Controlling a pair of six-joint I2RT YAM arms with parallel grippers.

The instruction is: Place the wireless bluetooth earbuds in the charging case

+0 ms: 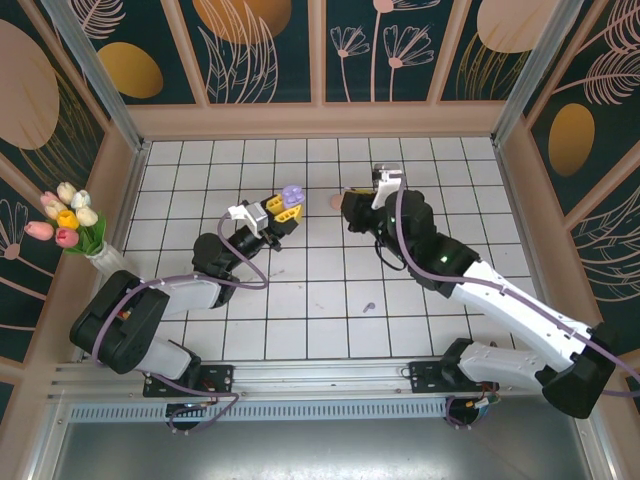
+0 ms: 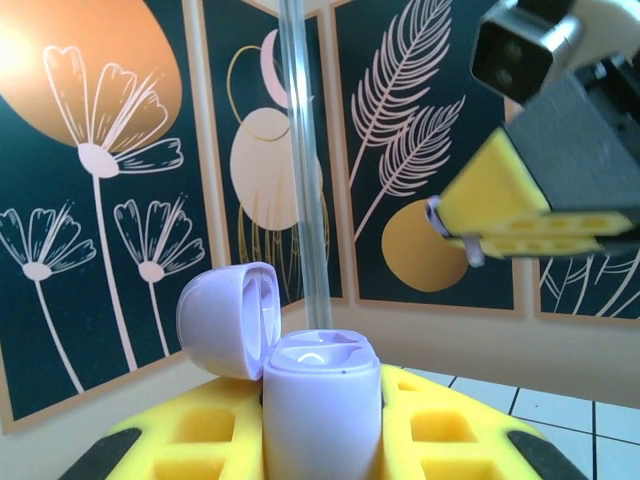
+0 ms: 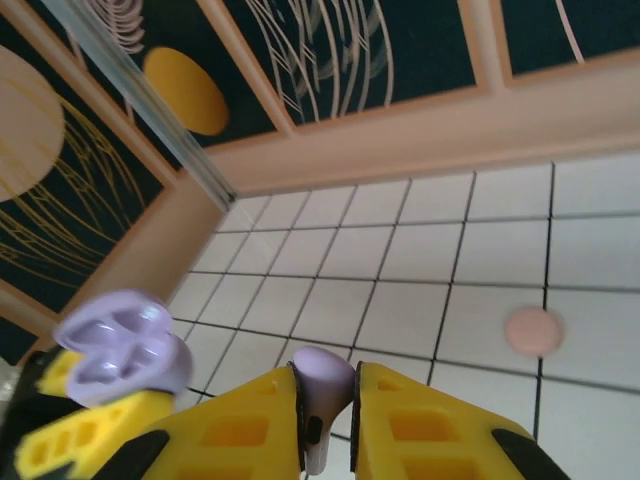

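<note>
**Seating the earbud: where a miss could be made**

On the left, the purple charging case (image 2: 320, 405) is clamped in the closed left pincer (image 1: 278, 211). Its lid (image 2: 228, 318) is swung open and its wells are turned upward. If the case is pressed from above, it could be tilted or pushed down between the yellow pads, and the lid could be knocked shut.

Further right, the right pincer (image 3: 326, 400) is held near the case but apart from it. It is closed on a purple earbud (image 3: 322, 370), which is pinched along a narrow part only. The earbud could be twisted in that grip if it is pushed against the rim of a well. If the wrong well or angle is chosen, it will not be seated, and on release it could be dropped onto the tabletop (image 3: 500, 240) and lost among the tiles.

On the tabletop between the two pincers a pink disc (image 3: 533, 331) lies, and no trouble is expected from it.
</note>
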